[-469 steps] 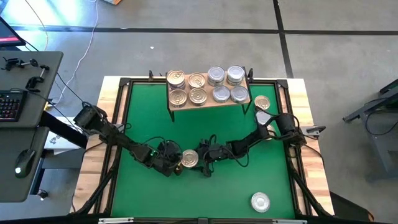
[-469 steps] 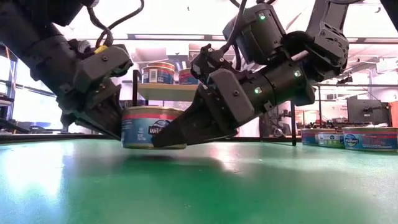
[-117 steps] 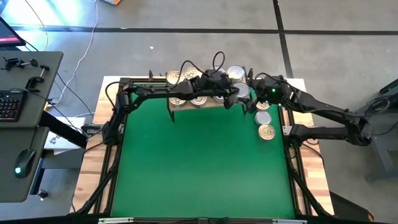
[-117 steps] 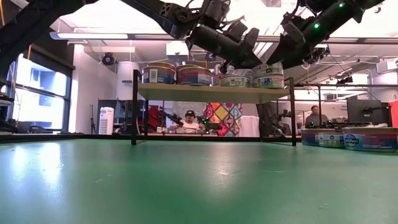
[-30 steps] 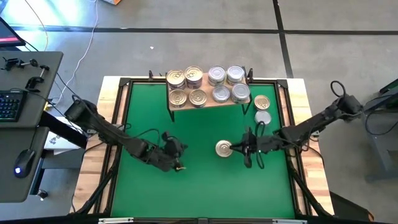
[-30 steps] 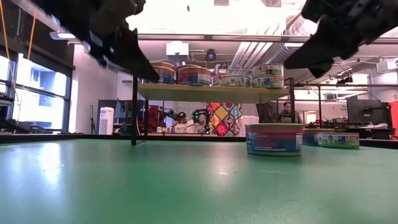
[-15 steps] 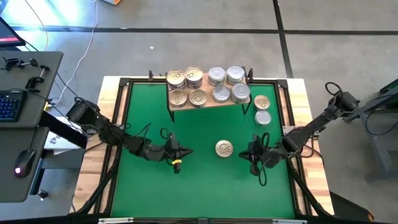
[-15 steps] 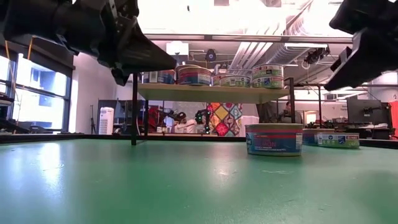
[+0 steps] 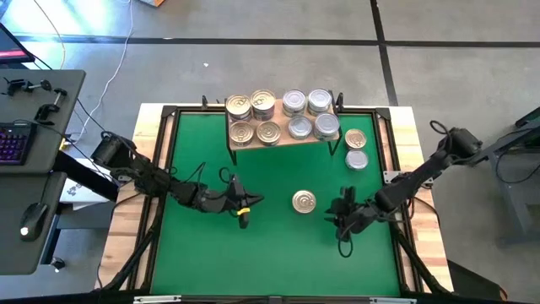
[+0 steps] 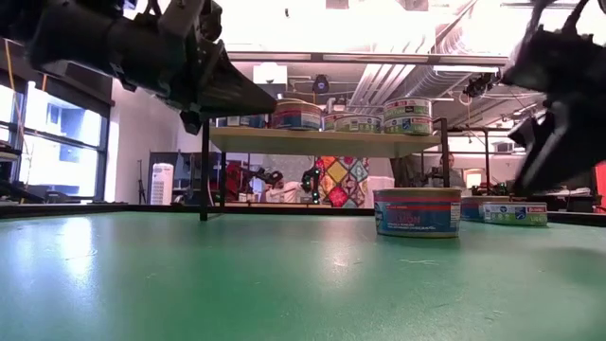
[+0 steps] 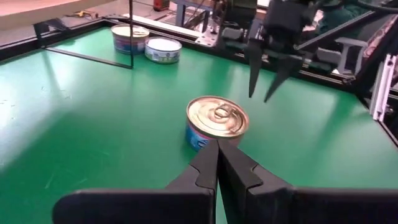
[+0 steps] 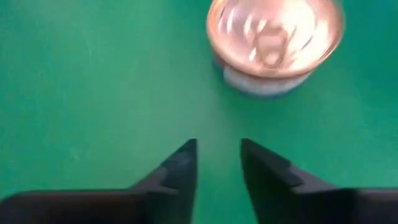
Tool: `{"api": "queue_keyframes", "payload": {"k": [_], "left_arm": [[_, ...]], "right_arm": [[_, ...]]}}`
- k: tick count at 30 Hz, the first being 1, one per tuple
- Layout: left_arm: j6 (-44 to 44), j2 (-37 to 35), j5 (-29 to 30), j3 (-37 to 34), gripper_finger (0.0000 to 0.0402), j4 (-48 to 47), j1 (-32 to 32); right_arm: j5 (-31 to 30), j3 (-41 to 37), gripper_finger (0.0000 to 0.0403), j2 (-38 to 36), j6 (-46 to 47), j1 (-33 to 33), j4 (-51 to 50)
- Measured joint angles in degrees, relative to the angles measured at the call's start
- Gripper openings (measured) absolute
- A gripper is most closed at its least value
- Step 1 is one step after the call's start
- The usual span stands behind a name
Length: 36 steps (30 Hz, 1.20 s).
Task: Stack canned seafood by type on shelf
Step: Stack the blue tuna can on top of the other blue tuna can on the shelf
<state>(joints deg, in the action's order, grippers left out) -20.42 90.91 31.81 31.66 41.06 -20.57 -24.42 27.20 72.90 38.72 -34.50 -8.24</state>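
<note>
I have one gold-lidded tin (image 9: 304,202) standing alone on the green table (image 9: 278,262), roughly mid-table, with bare felt on every side of it. My left gripper (image 9: 250,201) sits to its left, near but apart, fingertips pressed together and holding nothing; in the left wrist view the closed tips (image 11: 217,147) point straight at the tin (image 11: 217,122). My right gripper (image 9: 340,209) is on the tin's other side, just off it and slightly nearer the front edge, fingers parted by a narrow gap, empty; the right wrist view shows the tin (image 12: 274,38) ahead of the spread fingers (image 12: 180,165), not touching.

The shelf (image 9: 283,135) stands at the far edge of the table, its wood top carrying tins, some stacked two high, with eight lids showing from above: four gold lids (image 9: 253,118) on its left half, four silver lids (image 9: 308,115) on its right. Right of the shelf, along the table's right edge, a gold tin (image 9: 355,139) and a silver tin (image 9: 357,159) stand close together. A black frame rail (image 9: 164,177) borders the green surface.

In the low view the lone tin (image 10: 417,211) sits on open felt with the shelf (image 10: 322,141) behind it; the front half of the table is free. Beyond it lies a lit workshop with a colourful patterned panel (image 10: 336,181). A desk with keyboard (image 9: 15,143) stands left of the table.
</note>
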Motion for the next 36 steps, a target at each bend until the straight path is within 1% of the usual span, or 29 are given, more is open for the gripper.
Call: {"api": "queue_keyframes", "payload": {"k": [4,6,8,10,13,16,20,22,27,32,36], "left_arm": [[0.1,0.0,-2.4,0.0,0.0,-0.2,0.0],[0.8,0.0,-3.2,0.0,0.0,-0.4,-0.6],[3.0,0.2,-2.9,0.0,0.0,-0.4,-2.1],[5.2,0.8,-1.4,0.7,0.0,-0.6,-4.0],[6.2,2.2,0.5,2.3,0.0,-0.6,-5.6],[6.2,4.1,0.8,3.4,0.0,-0.9,-5.7],[5.9,7.2,0.6,5.3,0.0,-0.9,-5.2],[5.7,8.7,-0.1,6.0,0.0,-0.9,-4.7],[5.5,12.2,-3.1,8.3,0.0,-0.9,-3.8],[5.5,15.2,-3.2,9.9,0.0,-0.8,-3.3],[5.1,16.7,-3.8,10.1,0.0,-0.9,-2.9]], "right_arm": [[3.3,0.0,0.0188,3.0,1.6,0.0,-0.5],[4.0,0.0,0.023,4.7,3.1,-0.1,-0.5],[4.1,0.0,0.0269,7.0,4.5,-0.4,-0.4],[3.3,0.2,0.0301,9.1,4.8,-0.5,0.9],[2.1,0.3,0.0331,12.4,2.9,-0.6,5.5],[-0.2,0.1,0.0341,14.5,-0.2,-1.4,10.0],[-3.4,0.1,0.0342,15.7,-2.5,-3.0,14.0],[-4.6,0.0,0.0342,16.2,-3.7,-3.7,14.9],[-9.7,0.0,0.0342,18.2,-4.5,-4.8,17.5],[-10.9,0.0,0.0342,21.2,-5.8,-4.9,22.7],[-7.5,-0.1,0.0342,22.5,-6.1,-3.6,24.0]]}}
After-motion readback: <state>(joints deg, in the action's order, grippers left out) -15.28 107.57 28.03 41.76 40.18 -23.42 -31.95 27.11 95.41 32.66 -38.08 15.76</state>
